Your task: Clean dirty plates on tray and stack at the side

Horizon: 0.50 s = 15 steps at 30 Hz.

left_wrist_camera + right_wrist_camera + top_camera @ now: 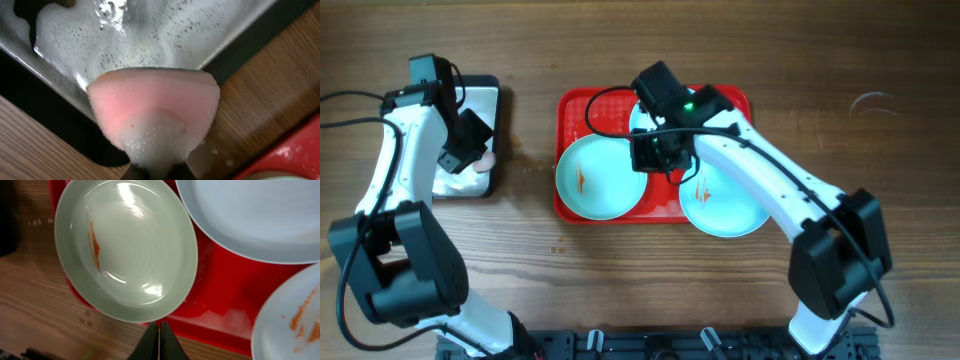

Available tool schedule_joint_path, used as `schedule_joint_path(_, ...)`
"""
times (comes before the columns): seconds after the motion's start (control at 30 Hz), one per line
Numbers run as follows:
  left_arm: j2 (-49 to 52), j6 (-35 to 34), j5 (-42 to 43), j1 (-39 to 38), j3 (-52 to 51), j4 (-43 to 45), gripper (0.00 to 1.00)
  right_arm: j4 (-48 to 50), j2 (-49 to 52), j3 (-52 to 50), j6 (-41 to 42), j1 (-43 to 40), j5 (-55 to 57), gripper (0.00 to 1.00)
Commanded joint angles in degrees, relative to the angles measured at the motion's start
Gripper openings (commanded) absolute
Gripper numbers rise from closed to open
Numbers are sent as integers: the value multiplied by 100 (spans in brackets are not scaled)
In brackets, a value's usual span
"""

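The red tray [570, 110] lies at the middle of the wooden bench [820, 60] and carries all three pale turquoise plates; the left plate [600, 178] sits at the tray's front left with a thin orange streak on its floor, its edge staying within the tray rim; the right plate [723, 205] sits at the front right, smeared orange-brown, and overhangs the front rim; the rear plate [639, 118] shows only as a sliver behind the right arm, though the right wrist view shows its bare, clean-looking face [255, 215].

The right claw [159, 342] hangs above the tray's middle between the two front plates, its tips pressed together with nothing between them; from overhead it sits just beside the left plate's right edge [655, 165].

To the left of the tray, well apart from it, stands a black-rimmed metal tin [490, 90] holding foamy water [150, 30]; the left claw [155, 172] hovers over the tin's near corner, pinching a pink sponge [155, 115] whose lower part is coated in white suds.
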Motion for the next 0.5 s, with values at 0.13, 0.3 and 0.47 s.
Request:
schedule_joint_path(0.13,-492,542,920,-94,-31,-50,4,1145,203,-1040,704,55,15,4)
schedule_joint_path(0.3,-715,634,942,-621,-31,-50,4,1421,234,-1314,723,55,162,43)
schedule_joint_path(0.47,-776,629,1276,-1099,-31,-2,4,1517,566,-1314,872,55,426,28)
